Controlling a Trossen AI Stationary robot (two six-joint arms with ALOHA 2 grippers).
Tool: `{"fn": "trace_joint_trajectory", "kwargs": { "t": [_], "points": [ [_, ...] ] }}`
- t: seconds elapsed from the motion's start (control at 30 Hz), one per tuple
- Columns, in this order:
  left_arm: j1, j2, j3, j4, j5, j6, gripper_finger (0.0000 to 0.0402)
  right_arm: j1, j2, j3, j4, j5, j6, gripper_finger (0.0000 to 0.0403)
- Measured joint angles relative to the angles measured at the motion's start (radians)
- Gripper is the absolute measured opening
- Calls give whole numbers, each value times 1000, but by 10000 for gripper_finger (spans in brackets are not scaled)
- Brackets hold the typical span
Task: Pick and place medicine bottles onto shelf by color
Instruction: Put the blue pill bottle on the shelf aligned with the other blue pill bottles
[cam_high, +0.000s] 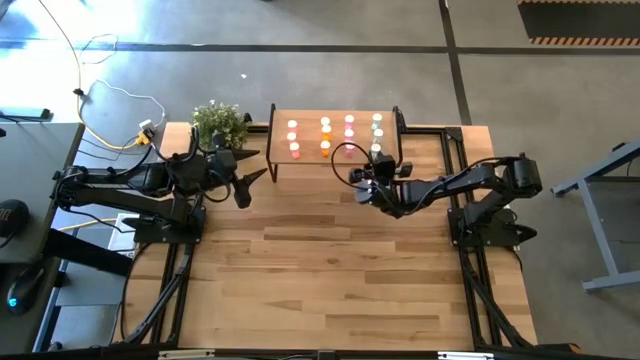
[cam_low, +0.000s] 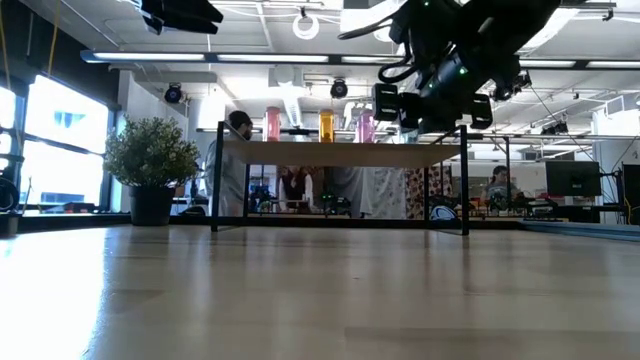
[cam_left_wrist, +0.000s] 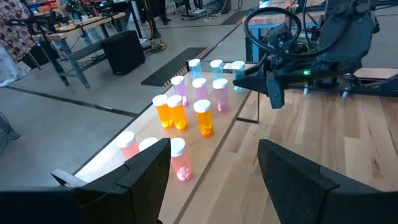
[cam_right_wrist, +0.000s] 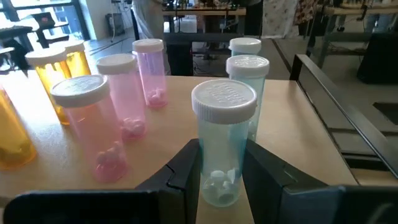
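Observation:
The shelf (cam_high: 310, 150) stands at the table's far middle. On it the medicine bottles stand upright on their bases in rows by color: pale red (cam_high: 292, 138), orange (cam_high: 325, 135), pink (cam_high: 349, 128) and green (cam_high: 377, 124). My right gripper (cam_high: 374, 168) is at the shelf's near right corner, shut on a green bottle (cam_right_wrist: 224, 137). My left gripper (cam_high: 245, 178) hangs open and empty left of the shelf, and its fingers stand wide apart in the left wrist view (cam_left_wrist: 211, 168). My right gripper pinches the green bottle's lower sides (cam_right_wrist: 214, 177) between its two fingers (cam_right_wrist: 186, 168). The fingers come about level from the table's near side. The bottle stands upright with its white cap up. I cannot tell whether its base rests on the shelf.
A potted plant (cam_high: 220, 122) stands at the table's far left, next to the shelf. Two more green bottles (cam_right_wrist: 247, 68) stand just behind the held one, and pink bottles (cam_right_wrist: 124, 93) beside it. The wooden tabletop (cam_high: 330, 270) lies bare on the near side.

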Motion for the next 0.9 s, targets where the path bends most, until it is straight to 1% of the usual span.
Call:
{"fn": "trace_joint_trajectory", "kwargs": {
  "t": [0.33,0.47,0.77,0.9],
  "points": [
    [0,0,0,0,0,-1,232,-6,0,0,-3,-13,7,90],
    [0,0,0,0,0,-1,232,-12,0,0,-2,-9,-19,90],
    [0,0,0,1,0,-1,232,-14,0,1,-2,-16,-23,90],
    [0,0,0,1,0,-1,232,-14,0,1,-2,-17,-21,100]
  ]
}}
